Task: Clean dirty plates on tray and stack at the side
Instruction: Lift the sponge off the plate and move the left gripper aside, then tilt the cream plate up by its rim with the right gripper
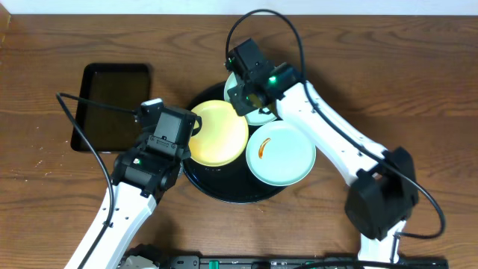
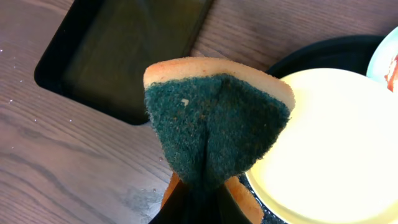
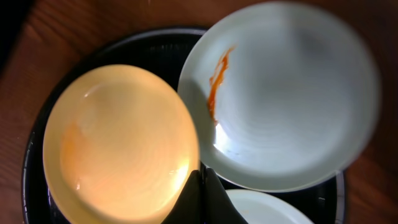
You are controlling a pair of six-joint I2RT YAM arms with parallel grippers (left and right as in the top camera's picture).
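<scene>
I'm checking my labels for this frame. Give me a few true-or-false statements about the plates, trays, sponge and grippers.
1. The left gripper grips a sponge, green side showing. True.
2. The yellow plate lies on the rectangular tray. False: it lies on the round tray.
3. One mint plate bears an orange smear. True.
4. The right gripper stands wide open. False: its fingers are shut.

On my overhead feed the tabletop (image 1: 45, 217) is dark brown wood, its grain running left to right. A pale strip (image 1: 112, 6) lies along its far edge; I cannot tell whether that is wall or floor. The light is soft and even.
</scene>
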